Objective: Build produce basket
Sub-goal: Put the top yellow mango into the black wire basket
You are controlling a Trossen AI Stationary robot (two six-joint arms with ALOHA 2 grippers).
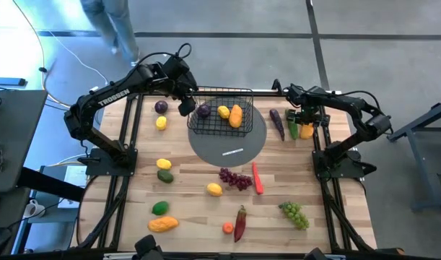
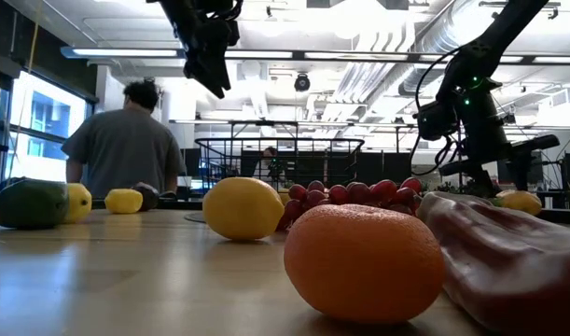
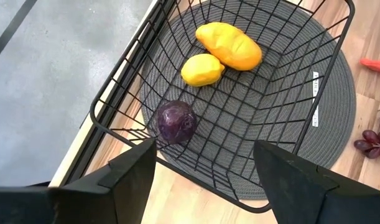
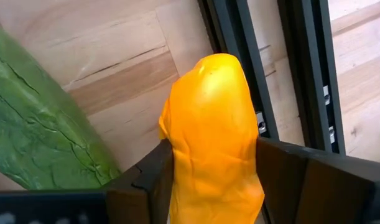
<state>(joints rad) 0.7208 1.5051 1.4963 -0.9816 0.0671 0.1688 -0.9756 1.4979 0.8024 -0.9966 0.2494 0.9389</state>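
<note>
right gripper (image 1: 307,124) is down at the far right of the tabletop (image 1: 191,195), its jaws pressed against both sides of an orange-yellow fruit (image 4: 211,134), gripping it, with the green cucumber (image 4: 37,124) lying just beside it on the wood. over on the left, the left gripper (image 1: 185,102) hangs above the near-left corner of the basket (image 1: 245,94), jaws parted and holding nothing. the black wire basket sits on the grey round mat (image 1: 234,144) at the far middle of the tabletop, and inside it lie a purple plum (image 3: 175,121), a yellow lemon (image 3: 202,70) and a bigger yellow-orange fruit (image 3: 229,45), the lemon touching that bigger one, the plum apart near the basket's corner. out on the wood, red grapes (image 1: 236,178) and a red pepper (image 1: 257,178) lie near the mat's front edge, green grapes (image 1: 295,214) sit toward the front right, and a small orange (image 1: 228,228) rests at the front. a person (image 2: 124,145) stands beyond the tabletop, back turned.
</note>
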